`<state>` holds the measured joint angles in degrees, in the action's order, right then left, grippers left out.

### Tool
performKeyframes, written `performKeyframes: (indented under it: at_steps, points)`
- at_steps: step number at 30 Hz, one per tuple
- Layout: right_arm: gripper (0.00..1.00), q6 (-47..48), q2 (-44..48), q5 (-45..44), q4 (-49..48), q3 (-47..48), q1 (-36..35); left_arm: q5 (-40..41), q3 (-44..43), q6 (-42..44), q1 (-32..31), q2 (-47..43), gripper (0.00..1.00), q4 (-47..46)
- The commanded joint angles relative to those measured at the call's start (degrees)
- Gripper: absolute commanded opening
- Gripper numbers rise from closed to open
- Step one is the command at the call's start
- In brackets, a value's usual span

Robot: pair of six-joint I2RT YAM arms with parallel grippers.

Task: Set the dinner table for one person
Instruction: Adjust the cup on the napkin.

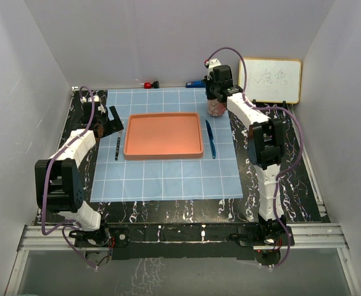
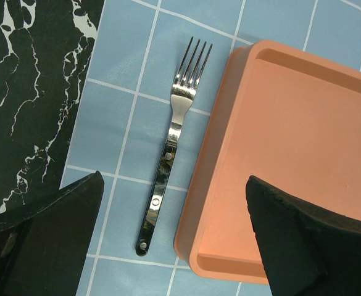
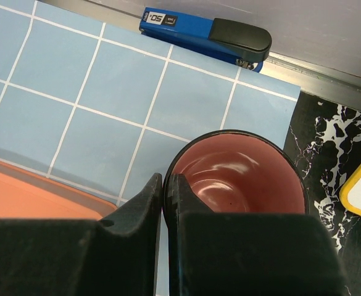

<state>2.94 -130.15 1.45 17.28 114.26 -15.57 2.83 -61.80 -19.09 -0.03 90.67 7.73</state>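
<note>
— Since the right claw [image 3: 166, 185] pinches the cup [image 3: 242, 179] by its rim, why's the left claw [image 2: 174, 185] wide open?
— No job: the fork [image 2: 171, 142] lies left of the tray [image 2: 291, 123]; the table [image 1: 168, 213] sits under the cloth [image 1: 168, 179].

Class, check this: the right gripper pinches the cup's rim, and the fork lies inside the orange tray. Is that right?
Not quite. The fork lies on the cloth beside the tray, not inside it, as the left wrist view shows. The right gripper does pinch the rim of the cup.
</note>
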Motion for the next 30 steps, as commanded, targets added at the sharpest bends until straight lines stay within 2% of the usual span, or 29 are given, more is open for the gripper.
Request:
performKeyframes:
  at_steps: [1,9,13,21,22,24,30]
  points:
    - [0.00,0.8,-1.5,0.1,-1.9,1.7,0.8,0.7,-0.4,0.3,-0.1,-0.4,0.99,-0.2]
    - [0.00,-0.1,-1.1,-1.3,3.4,-1.3,0.9,0.7,-0.3,0.5,-0.2,-0.1,0.99,0.1]
    - [0.15,-0.8,-0.7,-2.1,4.6,-3.5,0.8,0.8,-0.6,0.6,-0.2,0.1,0.99,0.3]
    - [0.20,-0.9,-0.9,-4.1,8.9,-4.6,0.8,1.2,-1.0,1.0,-0.2,0.4,0.99,1.0]
    - [0.19,-0.8,-0.7,-4.2,8.6,-5.1,0.9,1.4,-1.0,1.0,-0.2,0.4,0.99,0.9]
    - [0.00,-0.4,-0.6,-3.8,7.9,-5.9,0.8,1.4,-1.0,1.0,-0.2,0.5,0.99,0.8]
    - [0.00,-0.3,0.6,-7.1,4.0,-7.7,0.8,1.8,-1.4,1.2,-0.2,0.7,0.99,1.3]
